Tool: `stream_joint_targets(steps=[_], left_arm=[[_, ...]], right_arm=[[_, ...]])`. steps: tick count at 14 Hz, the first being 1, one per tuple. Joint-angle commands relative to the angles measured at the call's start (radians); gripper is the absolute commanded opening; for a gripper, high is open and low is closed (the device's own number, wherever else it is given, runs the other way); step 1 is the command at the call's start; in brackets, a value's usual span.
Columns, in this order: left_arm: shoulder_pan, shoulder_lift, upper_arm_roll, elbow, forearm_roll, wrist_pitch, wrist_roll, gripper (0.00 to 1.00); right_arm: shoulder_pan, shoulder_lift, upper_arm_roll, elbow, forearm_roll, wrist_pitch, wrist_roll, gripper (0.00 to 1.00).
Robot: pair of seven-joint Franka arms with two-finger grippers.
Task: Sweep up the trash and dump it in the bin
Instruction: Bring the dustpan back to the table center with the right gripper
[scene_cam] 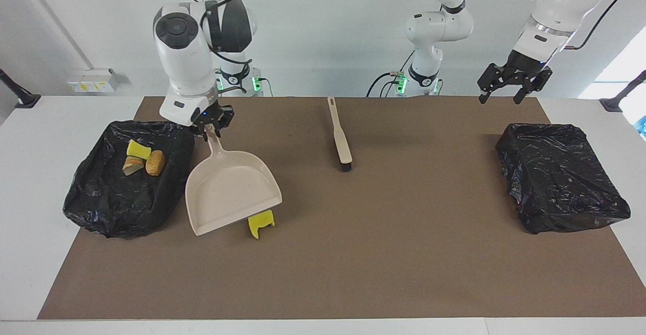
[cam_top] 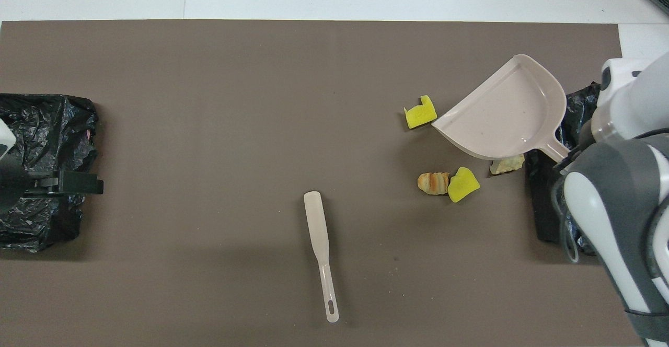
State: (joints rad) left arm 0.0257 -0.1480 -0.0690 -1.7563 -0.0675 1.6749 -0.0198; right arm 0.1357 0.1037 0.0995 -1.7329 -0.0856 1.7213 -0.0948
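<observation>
Two black bins [scene_cam: 126, 183] [scene_cam: 562, 176], one dustpan [scene_cam: 229, 191], one brush [scene_cam: 339, 133], three scraps in a bin [scene_cam: 143, 159], four scraps on the mat [cam_top: 457, 151]

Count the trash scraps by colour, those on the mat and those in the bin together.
Yellow sponge bits: 3
Golden-brown bread lumps: 2
Pale beige chunks: 2
Total: 7
</observation>
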Motion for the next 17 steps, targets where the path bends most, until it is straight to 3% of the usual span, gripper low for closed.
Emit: stream_joint_targets(steps=[1, 9, 13, 15, 16, 17], left_arm=[[0.011, 0.057, -0.011, 0.064, 0.02, -0.037, -0.006, 1.0], [0.005, 0.038, -0.012, 0.021, 0.014, -0.038, -0.002, 1.0], [0.01, 0.034, -0.006, 0.017, 0.014, -0.053, -0.008, 1.0], [0.01, 0.025, -0.006, 0.003, 0.014, -0.041, -0.002, 1.0], [0.01, 0.025, -0.006, 0.001, 0.014, -0.041, -0.002, 1.0], [0.008, 0.025, -0.006, 0.0, 0.014, -0.041, -0.006, 1.0]], right_arm=[[0.088, 0.056, -0.004, 0.01, 0.05, 0.09, 0.171, 0.0], [0.32, 0.318, -0.006, 0.165, 0.078, 0.26, 0.567, 0.0], [0.361, 0.448, -0.006, 0.286, 0.075, 0.29, 0.664, 0.0], [0.361, 0.455, -0.006, 0.291, 0.07, 0.304, 0.665, 0.0], [0.36, 0.456, -0.006, 0.291, 0.069, 0.305, 0.664, 0.4], [0.363, 0.453, -0.007, 0.288, 0.063, 0.307, 0.658, 0.99]])
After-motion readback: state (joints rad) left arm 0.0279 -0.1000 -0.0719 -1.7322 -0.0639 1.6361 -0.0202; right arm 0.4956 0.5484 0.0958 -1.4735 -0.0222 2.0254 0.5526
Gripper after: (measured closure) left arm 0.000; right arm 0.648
